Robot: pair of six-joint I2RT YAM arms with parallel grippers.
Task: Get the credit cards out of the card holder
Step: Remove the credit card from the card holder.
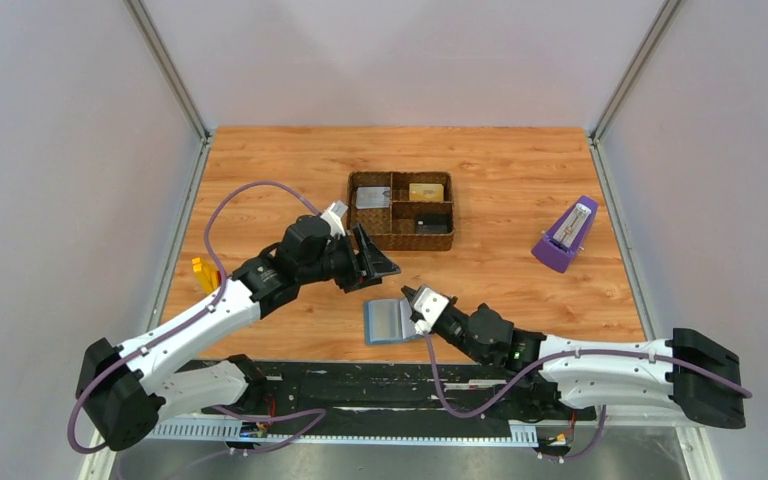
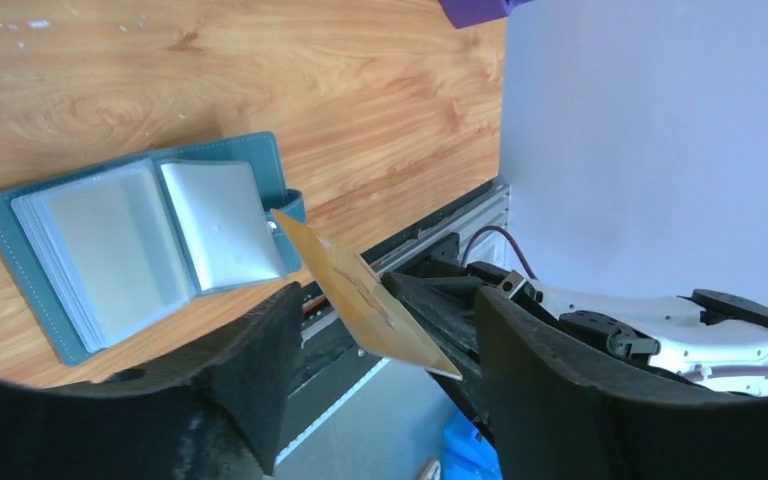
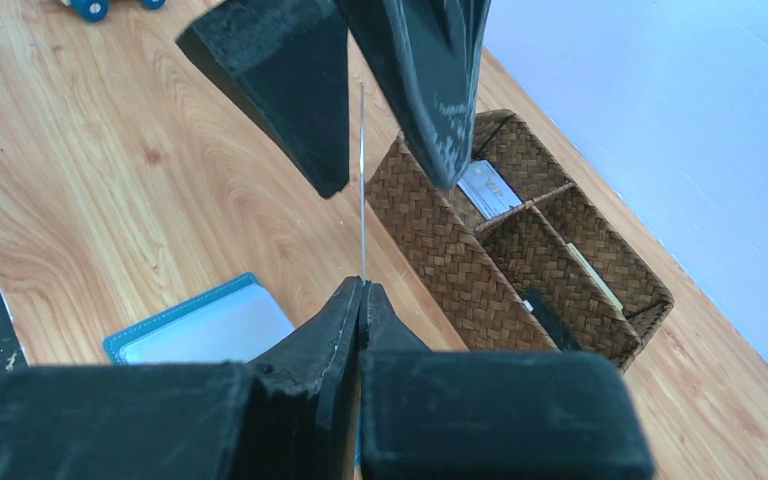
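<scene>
**Above the card holder (image 1: 392, 321), a credit card (image 2: 360, 292) is changing grippers**

The holder is lying open on the table (image 1: 260, 160). Well above it, the right gripper (image 3: 362, 287) is pinching the gold card edge-up by one side. The left gripper (image 3: 385, 175) is straddling the card with its fingers apart. As I judge it, the left should be closing squarely on the flat faces while the right is only then letting go.

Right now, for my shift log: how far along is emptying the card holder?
Done: what look like three cards lie in the woven tray. In hand: the right gripper is shut on a gold card, held edge-up between the left gripper's open fingers. Left: setting it down; whether the open card holder hides more, I cannot tell.
</scene>
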